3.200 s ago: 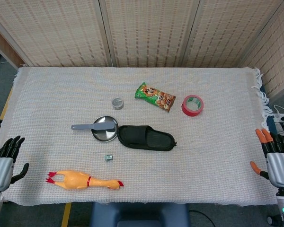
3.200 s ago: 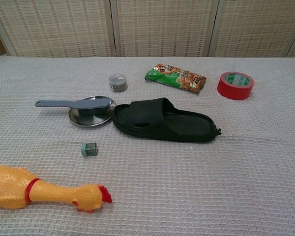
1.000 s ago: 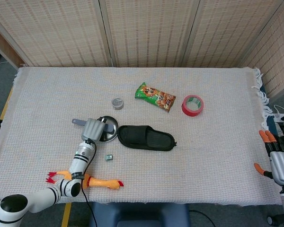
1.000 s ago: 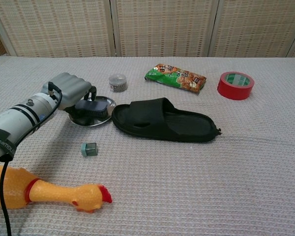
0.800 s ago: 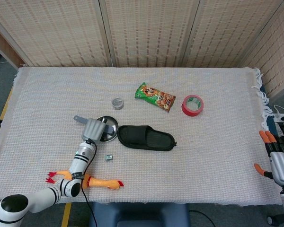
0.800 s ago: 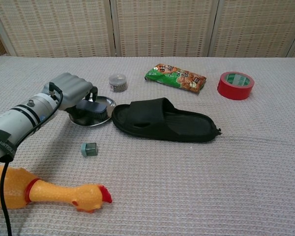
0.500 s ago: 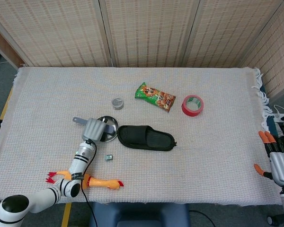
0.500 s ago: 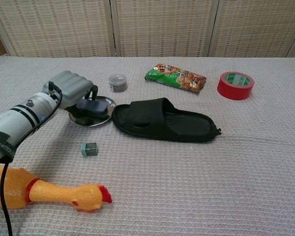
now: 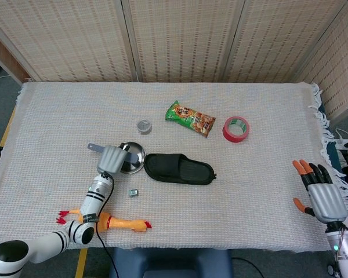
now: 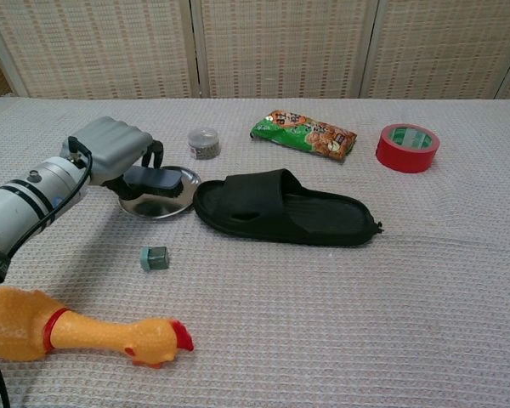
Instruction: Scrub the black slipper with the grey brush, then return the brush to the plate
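Black slipper [image 10: 285, 217]; grey brush [image 10: 153, 180] on silver plate [image 10: 157, 206] left of slipper; red tape roll [image 10: 407, 146], green-orange snack bag [image 10: 303, 133] behind slipper; yellow, red-collared rubber chicken [image 10: 76, 332] in front.

The slipper [image 10: 285, 208] lies mid-table, just right of the plate [image 10: 163, 206]; the brush [image 10: 153, 181] sits over the plate, under the left hand [image 10: 115, 146]; the tin [image 10: 204, 142] lies behind; the rubber chicken [image 10: 85, 331] lies nearest.

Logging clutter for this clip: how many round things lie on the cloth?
3. A steel plate left of the black slipper, a small tin just behind the plate, and a red tape roll at the far right. None looks hidden.
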{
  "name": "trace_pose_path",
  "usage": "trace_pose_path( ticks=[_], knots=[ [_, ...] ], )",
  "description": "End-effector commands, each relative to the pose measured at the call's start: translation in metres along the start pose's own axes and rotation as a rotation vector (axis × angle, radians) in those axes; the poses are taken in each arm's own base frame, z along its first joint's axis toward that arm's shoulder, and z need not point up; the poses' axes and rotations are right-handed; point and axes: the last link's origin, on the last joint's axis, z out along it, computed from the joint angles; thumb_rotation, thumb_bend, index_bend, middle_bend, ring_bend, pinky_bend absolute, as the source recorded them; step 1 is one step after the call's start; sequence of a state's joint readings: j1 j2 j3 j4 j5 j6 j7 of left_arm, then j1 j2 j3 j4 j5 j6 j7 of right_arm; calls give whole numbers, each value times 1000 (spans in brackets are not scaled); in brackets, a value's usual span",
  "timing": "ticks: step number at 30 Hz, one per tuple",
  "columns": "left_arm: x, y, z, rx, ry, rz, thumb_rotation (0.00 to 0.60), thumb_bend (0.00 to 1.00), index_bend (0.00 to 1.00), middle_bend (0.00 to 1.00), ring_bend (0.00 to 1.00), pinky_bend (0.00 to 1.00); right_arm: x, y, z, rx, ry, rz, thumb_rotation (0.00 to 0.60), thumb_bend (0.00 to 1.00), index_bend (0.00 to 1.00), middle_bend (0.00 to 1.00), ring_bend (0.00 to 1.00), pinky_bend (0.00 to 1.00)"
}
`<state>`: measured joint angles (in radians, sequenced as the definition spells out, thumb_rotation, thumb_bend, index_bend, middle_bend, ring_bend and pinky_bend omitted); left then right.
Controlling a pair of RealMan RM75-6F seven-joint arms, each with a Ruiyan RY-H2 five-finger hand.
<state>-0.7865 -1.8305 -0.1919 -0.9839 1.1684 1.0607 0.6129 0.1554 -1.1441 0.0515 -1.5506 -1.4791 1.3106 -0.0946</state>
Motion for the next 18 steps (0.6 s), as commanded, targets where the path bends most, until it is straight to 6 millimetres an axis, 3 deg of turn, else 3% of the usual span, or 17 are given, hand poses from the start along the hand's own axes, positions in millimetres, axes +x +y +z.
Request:
trace_pose_path(
  ticks=[1, 4, 5, 8, 12, 18],
  knots=[
    [8, -6, -4, 11, 9, 4, 600, 415, 604, 679, 712, 1000, -10, -15, 16, 85, -15, -13, 600, 354, 0, 0, 0, 0],
    [16, -8, -6, 19, 14, -6, 600, 414, 600, 674, 712, 1000, -17, -31, 32, 173, -25, -23, 600, 420, 0, 0, 0, 0],
    [26, -12, -6, 38, 41, -20, 600, 414, 598, 672, 713, 1000, -27, -62, 54, 306, -61, -37, 600, 433, 0, 0, 0, 0],
    [37, -16, -12, 51, 38, -30, 600, 415, 588, 662, 712, 1000, -44, -84, 78, 402, -111, -50, 600, 470, 0, 0, 0, 0],
    [49, -17, -14, 59, 35, -35, 600, 412, 585, 657, 712, 1000, -66, -108, 96, 466, -174, -67, 600, 551, 13, 0, 0, 0],
    [66, -14, -16, 58, 31, -52, 600, 411, 575, 652, 714, 1000, -93, -139, 114, 513, -243, -89, 600, 597, 21, 0, 0, 0]
  ],
)
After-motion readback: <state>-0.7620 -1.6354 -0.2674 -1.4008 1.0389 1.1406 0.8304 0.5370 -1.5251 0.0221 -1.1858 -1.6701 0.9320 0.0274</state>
